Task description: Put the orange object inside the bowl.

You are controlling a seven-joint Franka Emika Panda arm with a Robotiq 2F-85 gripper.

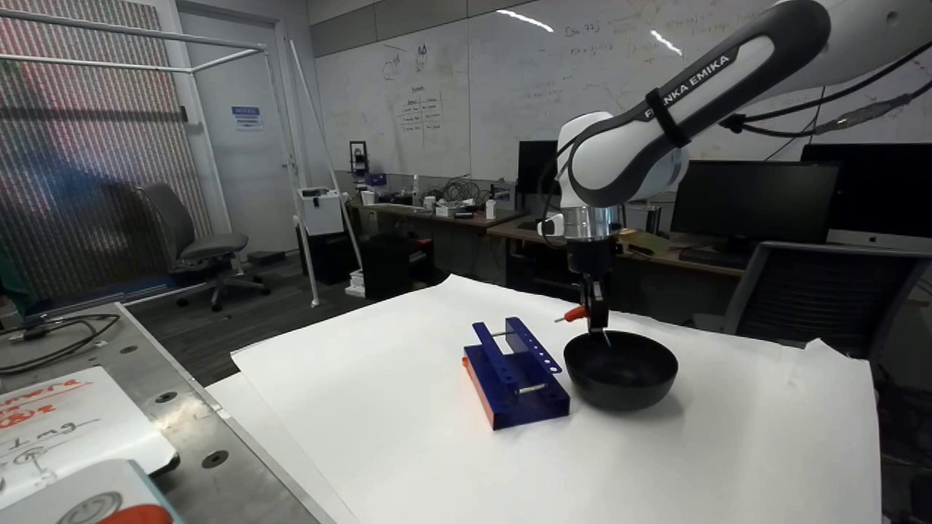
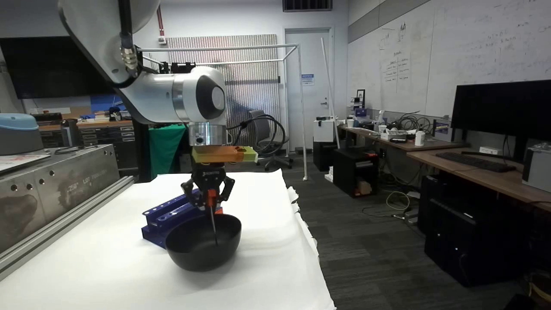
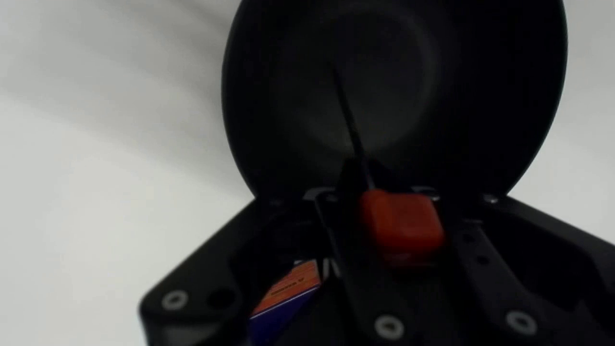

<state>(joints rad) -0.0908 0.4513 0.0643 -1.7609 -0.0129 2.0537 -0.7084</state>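
The orange object is a screwdriver-like tool with an orange-red handle [image 1: 575, 314] and a thin metal shaft. My gripper [image 1: 597, 320] is shut on its handle, which also shows in an exterior view [image 2: 211, 198] and in the wrist view [image 3: 403, 223]. The round black bowl [image 1: 622, 382] stands on the white-covered table, also in an exterior view [image 2: 202, 254] and the wrist view [image 3: 269, 96]. The gripper is above the bowl's rim, with the handle tilted. The shaft [image 2: 214, 226] slants down over the bowl's inside. Whether its tip touches the bowl cannot be told.
A dark blue box with an orange side and blue rails on top [image 1: 535, 411] stands close beside the bowl, also in an exterior view [image 2: 154, 234]. A metal bench [image 1: 175, 393] borders the table [image 1: 408, 466]. Desks with monitors stand beyond.
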